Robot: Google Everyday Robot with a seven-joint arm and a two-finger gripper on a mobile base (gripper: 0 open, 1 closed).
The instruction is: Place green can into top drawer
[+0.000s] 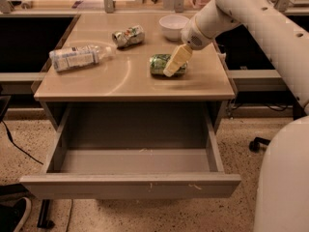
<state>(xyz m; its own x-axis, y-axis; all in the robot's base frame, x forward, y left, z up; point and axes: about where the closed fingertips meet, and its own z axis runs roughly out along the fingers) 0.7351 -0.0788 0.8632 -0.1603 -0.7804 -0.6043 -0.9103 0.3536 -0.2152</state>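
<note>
The green can (158,65) lies on its side on the tan desk top (120,81), right of the middle. My gripper (174,62) reaches down from the upper right, and its cream tip sits over the can's right half, hiding that end. The can rests on the desk. The top drawer (130,185) is pulled wide open below the desk's front edge. Its grey inside is empty, and its front panel has small white scuffs.
A clear plastic bottle (77,57) lies at the desk's left. A silver-white can (128,36) lies at the back, with a white bowl (173,26) to its right. My white arm (270,28) fills the right side. A chair base (258,143) stands on the floor to the right.
</note>
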